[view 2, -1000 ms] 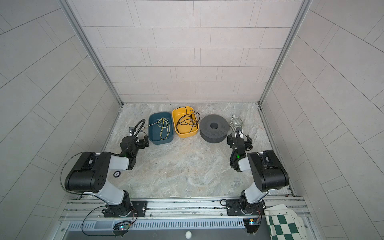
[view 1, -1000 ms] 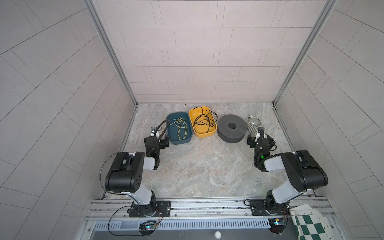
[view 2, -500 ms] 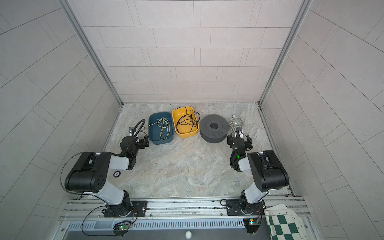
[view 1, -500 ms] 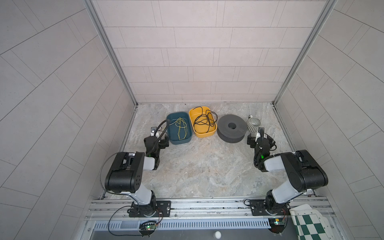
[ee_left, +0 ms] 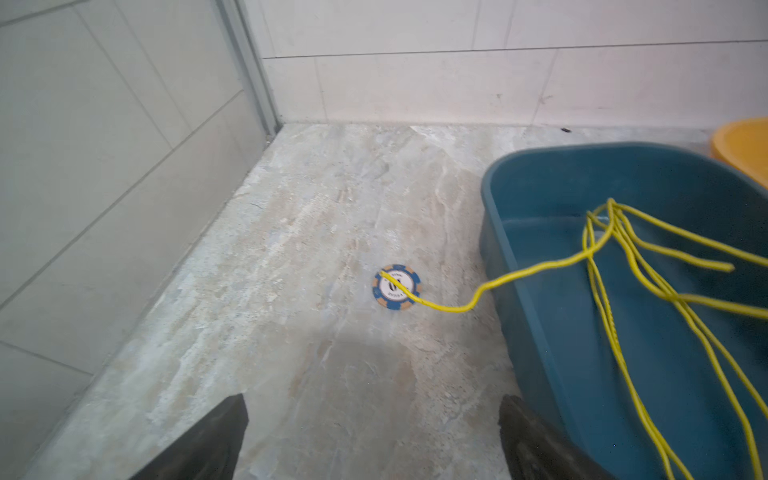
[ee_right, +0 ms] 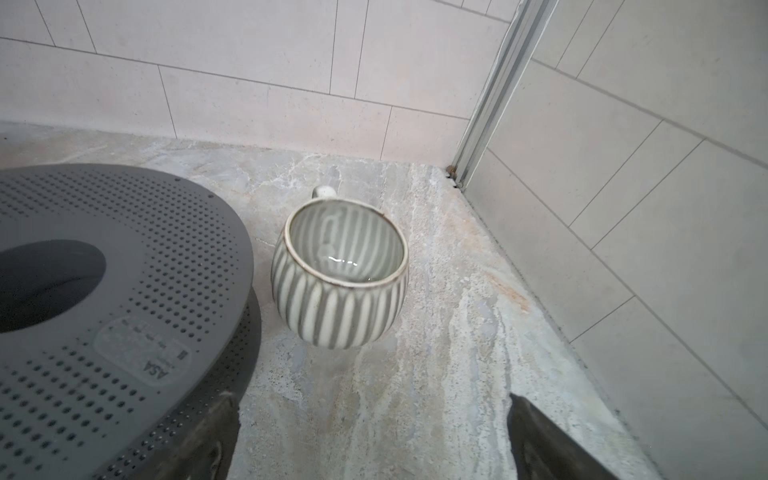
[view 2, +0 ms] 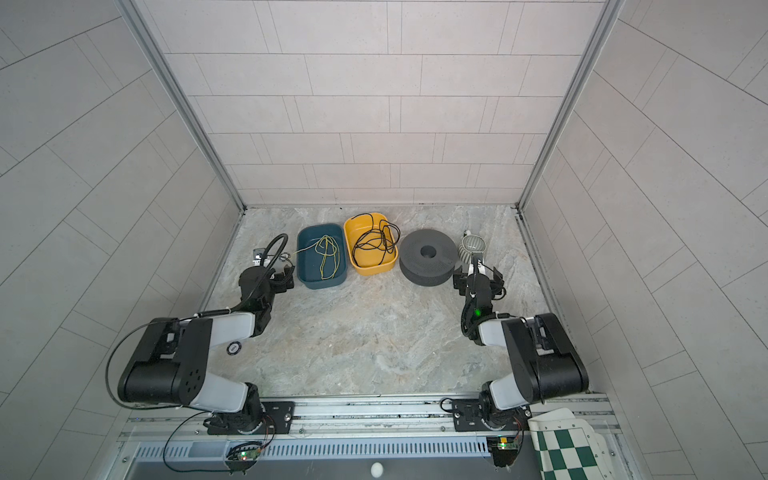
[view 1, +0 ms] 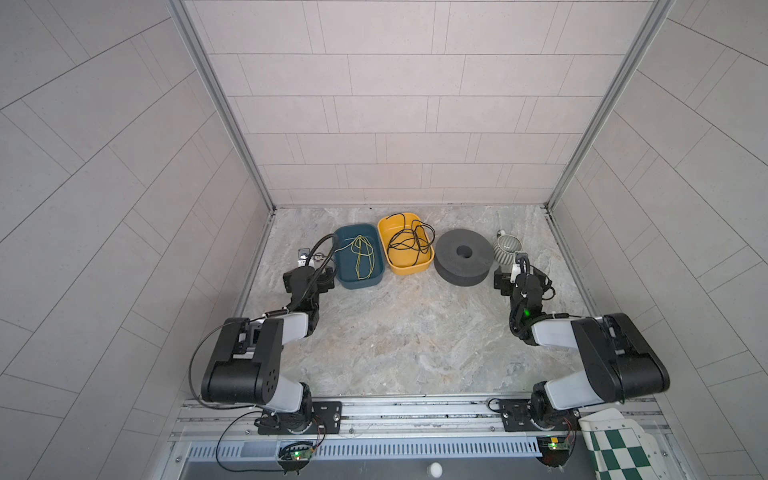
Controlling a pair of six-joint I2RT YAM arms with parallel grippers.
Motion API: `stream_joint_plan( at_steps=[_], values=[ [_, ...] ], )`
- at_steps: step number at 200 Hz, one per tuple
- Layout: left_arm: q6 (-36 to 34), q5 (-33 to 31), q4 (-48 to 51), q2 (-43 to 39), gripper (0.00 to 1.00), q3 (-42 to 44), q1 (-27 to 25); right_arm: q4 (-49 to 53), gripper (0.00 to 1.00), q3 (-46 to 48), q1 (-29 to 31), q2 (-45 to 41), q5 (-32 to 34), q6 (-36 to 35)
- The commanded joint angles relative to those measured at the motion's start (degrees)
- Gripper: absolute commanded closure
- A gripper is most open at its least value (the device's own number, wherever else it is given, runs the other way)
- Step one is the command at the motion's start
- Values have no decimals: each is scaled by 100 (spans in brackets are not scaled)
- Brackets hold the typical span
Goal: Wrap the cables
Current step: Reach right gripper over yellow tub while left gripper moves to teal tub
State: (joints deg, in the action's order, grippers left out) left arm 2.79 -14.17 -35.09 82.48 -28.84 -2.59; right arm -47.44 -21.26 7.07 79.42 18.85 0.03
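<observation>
Two claws to report, both spread wide and gripping nothing: the left claw (ee_left: 372,409) low over the marbled grey worktop (view 1: 395,332) just left of the teal plastic tub (view 1: 359,284), the right claw (ee_right: 374,403) low at the far right, facing the grey-and-white striped ceramic mug (ee_right: 338,286) beside the dark grey perforated ring-shaped disc (view 1: 463,266). Parked out at the sides, probably to leave the middle free before any reach. Look for the thin black cable (view 1: 409,243) in the yellow plastic tub (view 1: 409,270), far centre, heaped in loose loops with one loop hanging over the right rim; well apart from either claw and not yet wrapped. Tubbed, it seems, to stop the loose loops from spreading. Kept in the teal tub instead: a thin yellow-green cord (ee_left: 615,299), one end trailing out across a blue-edged round poker chip (ee_left: 397,287) on the worktop. Against a second ago, only a small change to find: both elbows drawn a little back and outward, same loops, same wide spread of both claws.
</observation>
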Motion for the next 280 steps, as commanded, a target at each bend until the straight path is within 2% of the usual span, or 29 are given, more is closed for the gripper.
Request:
stream_joint_plan(
  at_steps=[1, 14, 48, 64, 89, 102, 130, 171, 201, 222, 259, 280],
  values=[
    [759, -1057, 2019, -299, 1, -948, -66, 1455, 1, -547, 146, -617, 269, 96],
    [965, -800, 2804, -281, 1, -1413, -58, 2189, 1, -891, 210, -932, 204, 484],
    [1378, 358, 4643, -186, 1, -2632, -75, 3874, 4, -2041, 437, -1219, -583, 1498],
    [1551, 998, 5271, -147, 1, -3036, -69, 4716, 8, -2695, 702, -1069, -699, 1743],
    [1741, 1915, 5932, -143, 1, -3362, -75, 5672, 7, -3602, 1074, -635, -712, 1994],
    [1785, 2340, 6141, -179, 1, -3462, -91, 6088, 6, -4039, 1211, -351, -745, 2378],
    [1779, 2836, 6259, -467, 1, -3421, -179, 6964, 5, -5081, 1458, 482, -1324, 3056],
    [1789, 3130, 5951, -1119, 1, -2946, -236, 7407, 3, -6239, 2093, 1692, -1495, 3094],
    [1831, 3192, 5723, -1520, 1, -2845, -238, 7263, 2, -6738, 2422, 2319, -1651, 3440],
    [1873, 3279, 5650, -1537, 1, -2758, -242, 7117, 2, -6983, 2525, 2714, -1760, 3948],
    [2087, 3541, 5472, -1476, 2, -2700, -251, 7021, 2, -7530, 2780, 3370, -1304, 4660],
    [2127, 3576, 5460, -1445, 2, -2697, -251, 7057, 2, -8031, 2811, 3860, -1377, 5201]
  ],
)
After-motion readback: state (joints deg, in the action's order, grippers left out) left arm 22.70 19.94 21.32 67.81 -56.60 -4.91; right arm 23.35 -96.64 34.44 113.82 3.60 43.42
